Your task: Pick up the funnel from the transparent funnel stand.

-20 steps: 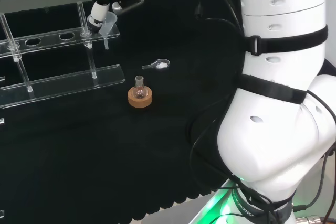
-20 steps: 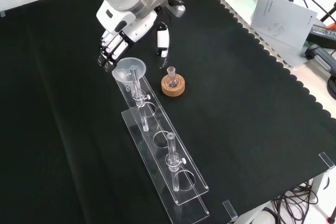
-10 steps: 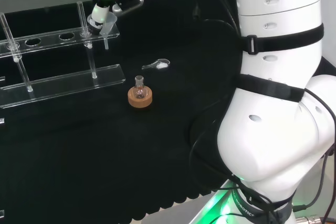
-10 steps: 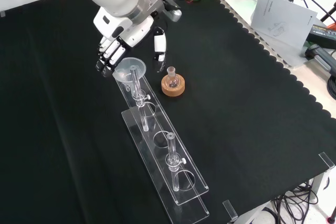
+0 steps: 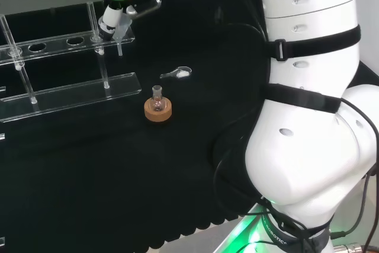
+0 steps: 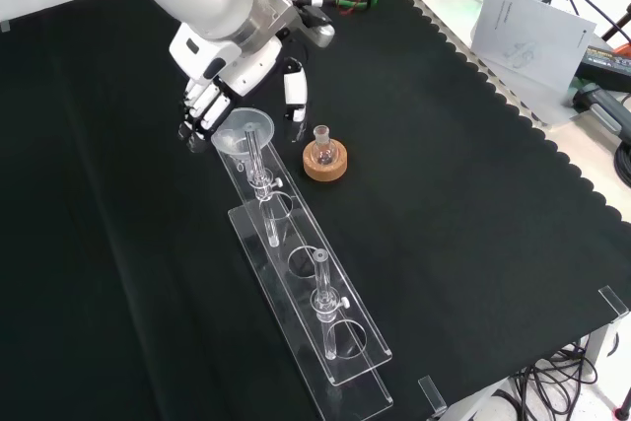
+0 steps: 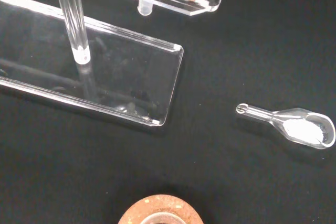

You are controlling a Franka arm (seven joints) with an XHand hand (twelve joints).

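I am holding my black and white hand (image 6: 212,96) at the far end of the transparent acrylic funnel stand (image 6: 306,288) on the black-clothed desk (image 6: 473,204), fingers (image 6: 197,115) relaxed and apart, thumb (image 6: 293,91) set wide. The clear plastic funnel (image 6: 245,131) is sitting in the stand's end hole, its stem pointing straight down; in the front view its mouth is lying between fingers and thumb, just below the palm. Whether anything is touching the rim is hard to make out. A small round glass flask on a cork ring (image 6: 324,159) and a clear scoop of white powder (image 7: 294,125) are lying nearby.
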